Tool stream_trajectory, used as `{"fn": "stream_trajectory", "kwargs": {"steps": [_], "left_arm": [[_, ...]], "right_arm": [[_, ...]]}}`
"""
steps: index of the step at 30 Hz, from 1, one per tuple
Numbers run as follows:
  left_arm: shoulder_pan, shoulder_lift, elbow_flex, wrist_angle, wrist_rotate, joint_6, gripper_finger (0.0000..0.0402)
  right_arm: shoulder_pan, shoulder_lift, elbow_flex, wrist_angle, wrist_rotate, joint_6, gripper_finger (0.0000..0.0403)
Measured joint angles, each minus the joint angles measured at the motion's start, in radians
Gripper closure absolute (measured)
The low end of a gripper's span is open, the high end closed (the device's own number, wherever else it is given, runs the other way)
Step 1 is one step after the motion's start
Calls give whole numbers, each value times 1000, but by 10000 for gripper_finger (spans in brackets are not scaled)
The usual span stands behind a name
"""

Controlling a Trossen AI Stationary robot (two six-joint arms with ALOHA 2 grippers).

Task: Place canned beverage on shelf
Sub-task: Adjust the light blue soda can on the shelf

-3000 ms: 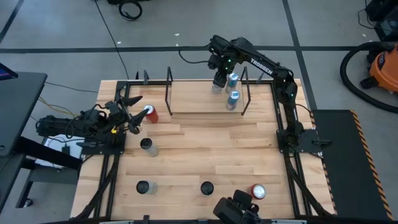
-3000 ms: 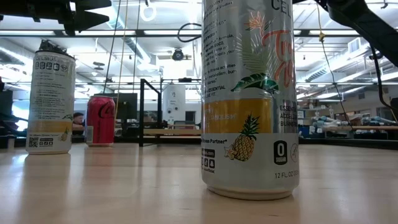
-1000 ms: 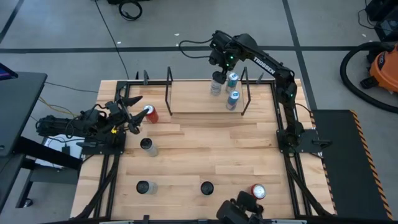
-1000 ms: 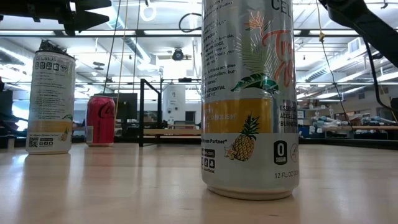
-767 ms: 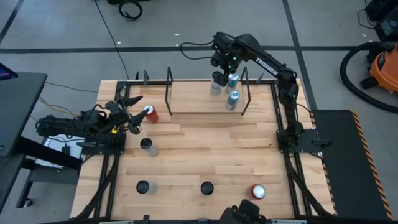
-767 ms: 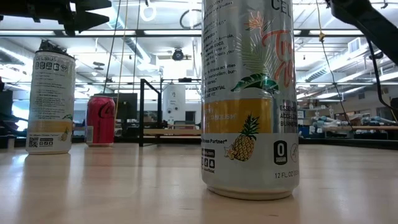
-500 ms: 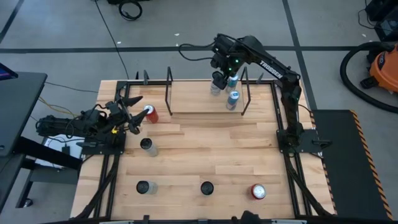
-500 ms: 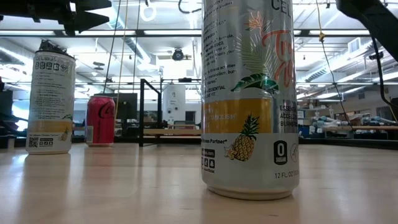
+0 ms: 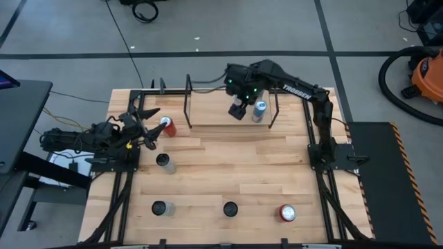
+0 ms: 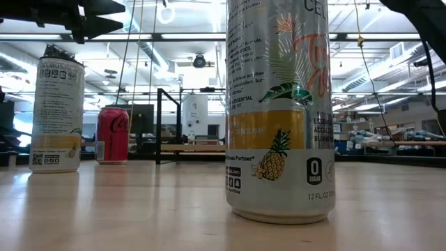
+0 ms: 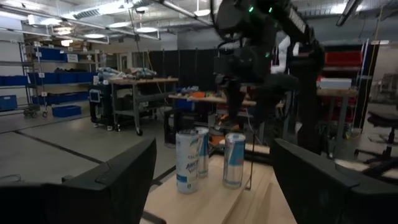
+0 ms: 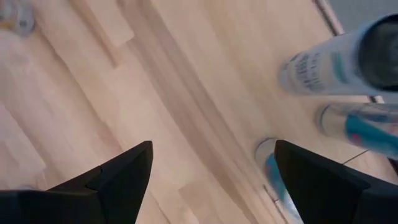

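Observation:
The shelf (image 9: 214,115) is a light-wood platform at the table's far side with a black rod frame (image 9: 188,102) at each end. Three slim cans stand at its right end; the left wrist view shows them (image 11: 186,160), (image 11: 202,151), (image 11: 234,159), and the right wrist view shows them from above (image 12: 329,65). My right gripper (image 9: 237,111) hovers over the shelf, just left of the cans, open and empty (image 12: 211,155). My left gripper (image 9: 152,126) waits open at the table's left side, beside a red can (image 9: 167,126).
Loose cans stand on the table: one silver (image 9: 163,162), two more near the front edge (image 9: 160,207) (image 9: 230,208), and a red one at the front right (image 9: 286,212). In the low view a pineapple-print can (image 10: 279,104) fills the foreground. The shelf's left half is bare.
My right gripper has drawn away from the cans at the shelf's far right end and moved toward the table's near side, over the shelf. The cans stay upright where they were. My left arm has kept still.

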Motion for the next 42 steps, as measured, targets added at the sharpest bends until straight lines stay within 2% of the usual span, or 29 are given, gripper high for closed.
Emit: {"fn": "stream_trajectory", "kwargs": {"steps": [5, 9, 16, 19, 23, 29, 37, 42], "left_arm": [[0, 0, 0, -21, 0, -2, 86], [0, 0, 0, -21, 0, -26, 86], [0, 0, 0, -20, 0, -27, 86], [0, 0, 0, -20, 0, -27, 86], [0, 0, 0, -20, 0, -27, 86], [0, 0, 0, -20, 0, -27, 86], [0, 0, 0, -19, 0, -27, 86], [0, 0, 0, -19, 0, -27, 86]], "right_arm": [[54, -28, -77, 1, 50, 40, 58], [90, -101, -186, 1, 86, 78, 58], [109, -269, -430, 19, 216, 222, 58], [108, -340, -564, 116, 215, 259, 58], [98, -415, -724, 275, 153, 267, 58], [83, -455, -883, 426, 166, 271, 58], [68, -454, -1011, 599, 158, 242, 58], [57, -454, -1022, 614, 183, 234, 58]]}}
